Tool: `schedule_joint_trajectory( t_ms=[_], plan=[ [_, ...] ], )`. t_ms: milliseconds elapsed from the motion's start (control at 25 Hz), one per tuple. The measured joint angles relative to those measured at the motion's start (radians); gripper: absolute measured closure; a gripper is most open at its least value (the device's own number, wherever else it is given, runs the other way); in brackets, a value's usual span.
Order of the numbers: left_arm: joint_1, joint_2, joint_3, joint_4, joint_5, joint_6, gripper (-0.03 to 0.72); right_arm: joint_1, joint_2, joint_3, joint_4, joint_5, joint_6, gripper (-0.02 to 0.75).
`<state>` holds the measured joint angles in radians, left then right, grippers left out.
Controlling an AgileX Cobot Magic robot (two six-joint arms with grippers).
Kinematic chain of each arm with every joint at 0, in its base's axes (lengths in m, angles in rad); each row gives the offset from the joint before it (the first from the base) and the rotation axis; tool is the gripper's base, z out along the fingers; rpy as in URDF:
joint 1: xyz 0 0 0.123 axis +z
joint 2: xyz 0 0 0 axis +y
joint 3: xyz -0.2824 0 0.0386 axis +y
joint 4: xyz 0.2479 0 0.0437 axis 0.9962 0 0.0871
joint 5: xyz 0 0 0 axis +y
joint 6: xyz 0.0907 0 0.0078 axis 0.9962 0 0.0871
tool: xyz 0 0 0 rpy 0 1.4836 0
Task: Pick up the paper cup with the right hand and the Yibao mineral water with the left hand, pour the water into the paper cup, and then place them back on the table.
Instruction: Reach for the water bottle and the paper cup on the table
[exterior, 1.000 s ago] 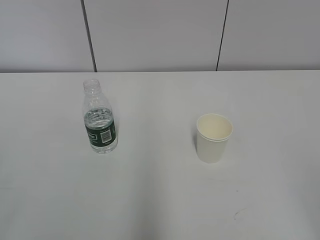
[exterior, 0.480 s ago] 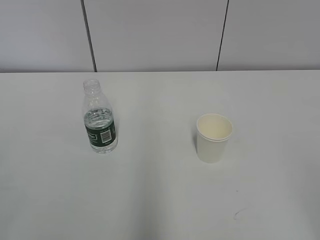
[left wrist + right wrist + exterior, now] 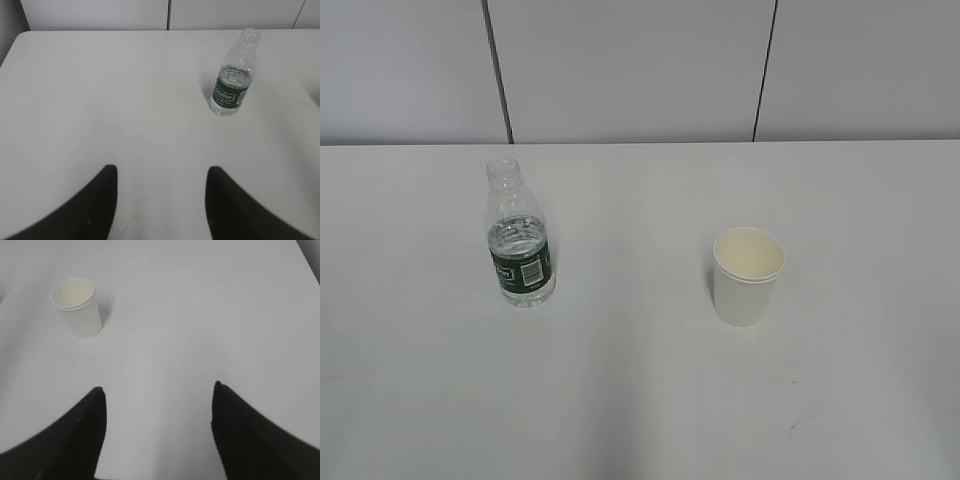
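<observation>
Nearest the exterior camera, a tiny dark scuff mark sits on the large matte white table, in front of and slightly right of the small cream-white paper cup. That cup, with its rolled rim and downward taper, stands upright and untouched on the tabletop. Well apart to the cup's left, and a touch farther back, the small clear plastic Yibao mineral water bottle stands upright too, capless, with water reaching about to the top of its dark green label and the white barcode patch facing the camera. Beyond both, the table meets a pale panelled wall with two dark vertical seams.

The black left gripper hangs over bare table with its jaws partly open, nothing between them; the bottle stands ahead of it and to its right. The black right gripper is spread wide and empty, with the cup ahead and off to its left.
</observation>
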<state>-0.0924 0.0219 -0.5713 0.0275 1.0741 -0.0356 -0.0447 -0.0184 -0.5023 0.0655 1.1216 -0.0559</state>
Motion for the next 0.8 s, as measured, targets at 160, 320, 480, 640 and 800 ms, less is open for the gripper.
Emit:
schedule_joint_trajectory(
  t_ms=[160, 320, 480, 640, 800],
  plan=[
    [0.0, 0.085, -0.005, 0.0, -0.016, 0.001, 0.324, 0.0, 0.0, -0.012, -0.002, -0.042, 0.0, 0.216],
    [-0.01, 0.17, -0.005, -0.01, -0.085, 0.001, 0.324, 0.0, 0.014, -0.012, -0.015, -0.105, 0.0, 0.216],
    [-0.014, 0.262, -0.005, -0.034, -0.206, 0.001, 0.324, 0.0, 0.087, -0.012, -0.019, -0.215, 0.0, 0.216],
    [-0.014, 0.324, -0.005, -0.046, -0.328, 0.001, 0.324, 0.0, 0.191, -0.009, -0.019, -0.36, 0.0, 0.216],
    [-0.014, 0.381, -0.005, -0.047, -0.371, 0.001, 0.324, 0.0, 0.296, 0.028, -0.019, -0.511, 0.0, 0.216]
  ],
)
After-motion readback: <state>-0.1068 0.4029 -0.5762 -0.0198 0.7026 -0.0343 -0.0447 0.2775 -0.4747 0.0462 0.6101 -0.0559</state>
